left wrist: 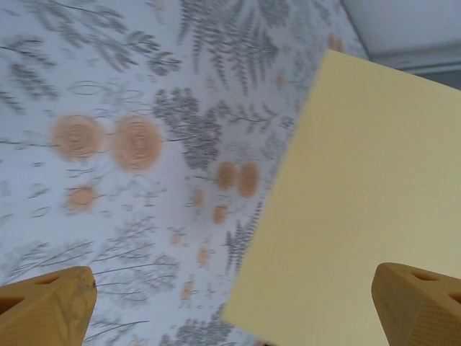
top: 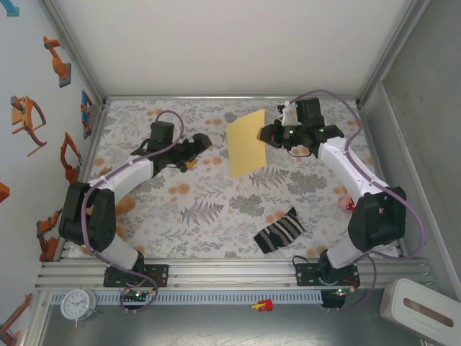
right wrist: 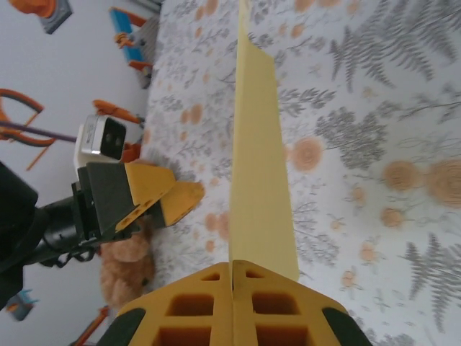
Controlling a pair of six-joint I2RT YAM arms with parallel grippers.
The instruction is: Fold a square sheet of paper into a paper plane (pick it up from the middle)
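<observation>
The pale-yellow square sheet of paper is lifted off the floral tablecloth at the back middle, and from above it looks longer than wide. My right gripper is shut on its right edge. In the right wrist view the sheet runs away edge-on from the closed fingertips of that gripper. My left gripper stands open just left of the sheet and is not touching it. In the left wrist view the left gripper has its yellow fingers wide apart, and the sheet hangs ahead on the right.
A black-and-white striped sock lies on the cloth at the front right. White walls close in the table on the left, back and right. A small clock and a white box sit beyond the near rail.
</observation>
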